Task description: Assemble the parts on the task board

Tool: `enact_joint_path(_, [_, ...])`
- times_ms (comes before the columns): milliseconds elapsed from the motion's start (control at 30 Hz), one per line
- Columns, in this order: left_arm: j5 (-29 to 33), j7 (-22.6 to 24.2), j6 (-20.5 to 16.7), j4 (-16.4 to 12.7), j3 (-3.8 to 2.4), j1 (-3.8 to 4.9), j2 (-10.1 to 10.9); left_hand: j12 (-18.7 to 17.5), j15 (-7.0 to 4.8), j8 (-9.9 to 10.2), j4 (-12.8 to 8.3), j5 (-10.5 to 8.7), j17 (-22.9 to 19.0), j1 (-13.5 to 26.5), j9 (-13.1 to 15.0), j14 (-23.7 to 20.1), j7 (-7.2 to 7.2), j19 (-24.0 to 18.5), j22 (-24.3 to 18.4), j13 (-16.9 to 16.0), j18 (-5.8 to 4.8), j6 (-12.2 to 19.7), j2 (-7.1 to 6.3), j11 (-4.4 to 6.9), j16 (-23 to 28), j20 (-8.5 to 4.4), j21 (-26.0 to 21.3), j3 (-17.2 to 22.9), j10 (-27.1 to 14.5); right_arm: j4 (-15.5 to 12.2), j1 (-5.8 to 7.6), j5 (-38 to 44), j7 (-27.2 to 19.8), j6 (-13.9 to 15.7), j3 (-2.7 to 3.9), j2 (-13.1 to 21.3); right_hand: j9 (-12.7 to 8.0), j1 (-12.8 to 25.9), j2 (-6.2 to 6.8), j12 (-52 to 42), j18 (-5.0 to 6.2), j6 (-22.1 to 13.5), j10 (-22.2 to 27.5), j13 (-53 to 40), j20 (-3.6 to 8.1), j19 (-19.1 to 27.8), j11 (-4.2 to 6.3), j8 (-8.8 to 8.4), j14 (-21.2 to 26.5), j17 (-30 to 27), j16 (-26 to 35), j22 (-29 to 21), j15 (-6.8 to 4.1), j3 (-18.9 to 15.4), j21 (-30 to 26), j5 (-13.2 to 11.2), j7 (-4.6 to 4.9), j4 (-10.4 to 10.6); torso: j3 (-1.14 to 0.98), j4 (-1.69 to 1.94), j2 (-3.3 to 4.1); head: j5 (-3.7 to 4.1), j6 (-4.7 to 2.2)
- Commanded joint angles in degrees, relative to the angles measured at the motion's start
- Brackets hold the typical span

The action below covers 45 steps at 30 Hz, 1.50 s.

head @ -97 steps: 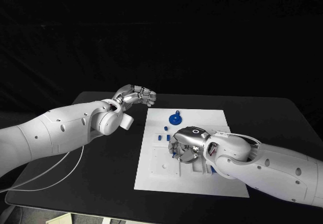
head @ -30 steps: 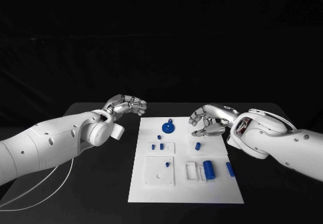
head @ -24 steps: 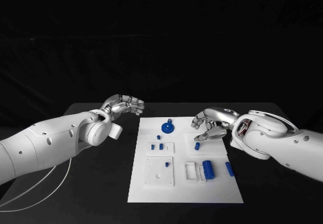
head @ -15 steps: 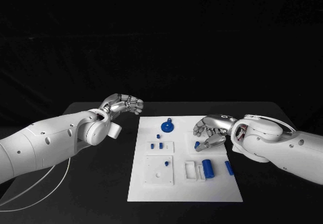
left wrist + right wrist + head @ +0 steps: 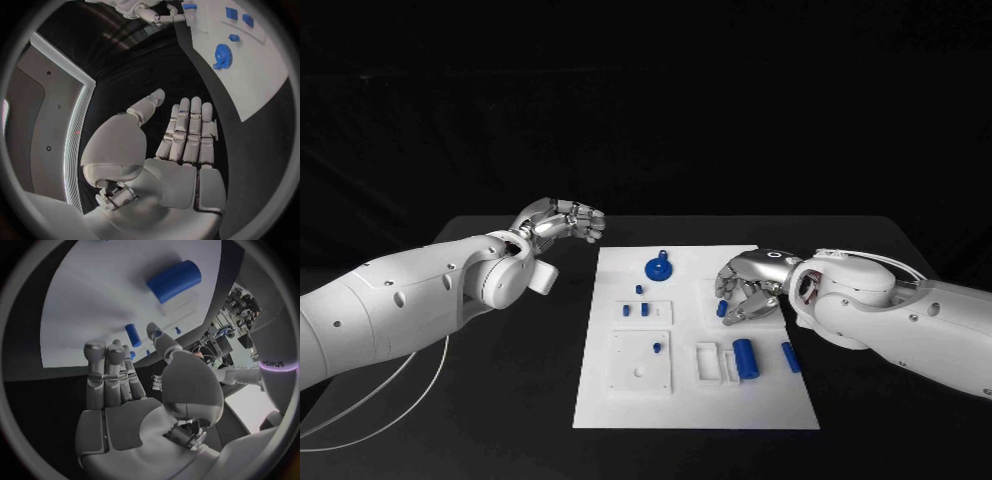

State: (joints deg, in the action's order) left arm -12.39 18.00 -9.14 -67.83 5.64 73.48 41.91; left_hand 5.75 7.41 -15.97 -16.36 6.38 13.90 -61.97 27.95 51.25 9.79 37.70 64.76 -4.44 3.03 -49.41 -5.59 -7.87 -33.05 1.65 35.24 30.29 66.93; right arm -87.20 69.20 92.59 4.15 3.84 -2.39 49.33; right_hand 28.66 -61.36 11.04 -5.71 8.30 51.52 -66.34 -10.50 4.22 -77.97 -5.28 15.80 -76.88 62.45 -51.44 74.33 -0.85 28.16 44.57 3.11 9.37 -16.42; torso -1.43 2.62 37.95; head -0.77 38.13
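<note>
Black cloth darkens the room behind a black table (image 5: 516,400), and a white task board (image 5: 697,400) lies flat in the middle of it. All places below are given from this board.

Small blue parts sit on the board. A round blue part with a short stem (image 5: 659,266) lies near the far edge. A small blue peg (image 5: 723,308) lies near the board's middle, toward the right side. A larger blue cylinder (image 5: 746,358) lies nearer the robot, beside a white slotted block (image 5: 708,362), with a slim blue pin (image 5: 790,357) just to its right. Two tiny blue studs (image 5: 635,310) stand in a raised white square left of the middle.

The right hand (image 5: 750,285) hovers low over the right side of the board, fingers curved down around the small peg. Whether it is touching the peg cannot be told; it appears to hold nothing. The left hand (image 5: 565,219) hangs off the board's far left corner, above the table, fingers loosely curled and holding nothing.

The peg looks like hard, light, smooth plastic: stiff, unlikely to break, but apt to roll or slip. A pinch across its middle, thumb against fingertip, seems the safest hold.
</note>
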Motion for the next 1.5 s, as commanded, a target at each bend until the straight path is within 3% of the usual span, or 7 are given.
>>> enact_joint_path(33, [0.3, 0.5, 0.9, -0.1, -0.04, 0.05, 0.0, -0.3, -0.02, -0.3, 0.2, -0.33, 0.1, 0.3, -0.1, 0.1, 0.00, 0.3, 0.1, 0.0, 1.13, 0.4, 0.02, 0.01, 0.1, 0.05, -0.2, -0.3, -0.4, 0.0, -0.25, 2.8, 0.7, -1.4, -0.08, -0.3, 0.1, -1.1, -1.12, -0.4, 6.69, 0.6, -0.9, -0.1, 0.17, -0.1, 0.16, 0.43, -0.1, -0.2, -0.3, 0.1, -0.55, 1.0, 0.0, -0.3, -0.18, 0.1, -0.05, -0.01, 0.01, -0.08, 0.14])
enact_joint_path(100, [0.3, 0.5, 0.9, -0.1, -0.04, 0.05, 0.0, -0.3, -0.02, -0.3, 0.2, -0.31, 0.1, 0.3, -0.1, 0.1, 0.00, 0.4, 0.1, 0.0, 1.13, 0.4, 0.04, 0.01, 0.1, 0.05, -0.2, -0.3, -0.4, 0.3, -0.34, 3.1, 0.6, -1.5, -0.10, -0.6, 0.1, -3.0, -1.87, -0.8, 6.68, 1.3, -1.9, -0.3, -0.05, -0.2, 0.45, 0.77, -0.2, -0.4, -0.4, 0.2, -0.81, 3.4, 0.0, -0.3, -0.45, 0.4, -0.07, -0.03, 0.01, -0.16, 0.24])
enact_joint_path(233, [0.3, 0.4, 1.0, -0.1, -0.04, 0.05, 0.0, -0.3, -0.02, -0.3, 0.2, -0.29, 0.1, 0.3, -0.1, 0.1, 0.00, 0.3, 0.1, 0.0, 1.13, 0.4, 0.06, 0.01, 0.1, 0.05, -0.3, -0.2, -0.4, 0.4, -0.35, 3.0, 0.6, -1.6, -0.11, -0.9, 0.0, -3.5, -1.25, -1.2, 6.70, 2.1, -2.9, -0.6, -0.32, -0.2, 0.75, 1.08, -0.2, -0.7, -0.6, 0.5, -1.18, 6.9, 0.2, -0.3, -0.72, 1.9, -0.07, -0.01, 0.01, -0.19, 0.29])
enact_joint_path(933, [0.4, 0.3, 1.3, 0.4, -0.04, 0.00, -0.4, -0.3, -0.01, -0.3, 0.3, -0.26, 0.2, 0.4, -0.1, 0.1, 0.02, 0.3, 0.1, 0.1, 1.09, 0.4, 0.09, 0.00, 0.2, 0.05, -0.3, -0.3, -0.4, -0.1, -0.58, 2.3, 0.2, -0.5, -0.12, -1.3, -0.3, -3.0, -0.35, -2.0, 6.70, 4.2, -5.6, -1.7, 0.10, -0.4, 1.70, 1.94, 0.0, -1.4, -1.3, 1.3, -2.04, 14.5, 0.7, -0.3, -1.48, 5.0, -0.06, -0.07, 0.02, -0.21, 0.63])
enact_joint_path(1200, [0.4, 0.3, 1.3, 0.4, -0.04, 0.00, -0.5, -0.3, -0.01, -0.3, 0.3, -0.26, 0.3, 0.4, -0.1, 0.1, 0.03, 0.3, 0.1, 0.1, 1.08, 0.5, 0.13, -0.01, 0.3, 0.04, -0.3, -0.3, -0.5, -0.1, -0.63, 2.4, 0.5, 0.9, -0.12, -1.6, -0.3, -3.0, -0.67, -2.2, 6.70, 4.7, -6.0, -2.0, 0.19, -0.6, 1.89, 2.20, -0.1, -1.6, -1.5, 1.4, -2.23, 15.6, 0.8, -0.3, -1.71, 5.3, -0.04, -0.02, -0.03, -0.30, 0.70])
enact_joint_path(1367, [0.4, 0.3, 1.3, 0.4, -0.04, 0.00, -0.5, -0.3, -0.01, -0.3, 0.3, -0.25, 0.3, 0.4, -0.1, 0.1, 0.03, 0.3, 0.1, 0.1, 1.08, 0.5, 0.14, -0.01, 0.3, 0.04, -0.3, -0.3, -0.5, -0.6, -0.65, 2.6, 0.7, 2.5, -0.11, -1.4, 0.0, -3.8, -1.47, -2.8, 6.70, 6.0, -7.3, -2.6, 0.33, -0.6, 2.35, 2.95, 0.0, -1.8, -1.6, 1.4, -2.68, 18.3, 0.8, -0.3, -2.27, 5.9, -0.06, -0.02, -0.02, -0.46, 0.78])
enact_joint_path(1500, [0.4, 0.2, 1.4, 0.6, -0.03, -0.01, -0.5, -0.3, 0.00, -0.3, 0.3, -0.25, 0.3, 0.5, -0.2, 0.1, 0.05, 0.3, 0.2, 0.1, 1.06, 0.5, 0.18, -0.03, 0.3, 0.05, -0.4, -0.3, -0.5, -1.5, -0.66, 2.5, 0.6, 3.2, -0.04, -0.8, 0.3, -3.8, -1.21, -3.2, 6.70, 6.8, -8.0, -3.3, 0.35, -0.7, 2.68, 3.36, -0.1, -2.0, -1.8, 1.5, -2.97, 20.8, 0.9, -0.1, -2.59, 6.4, -0.07, -0.01, -0.02, -0.60, 0.79])
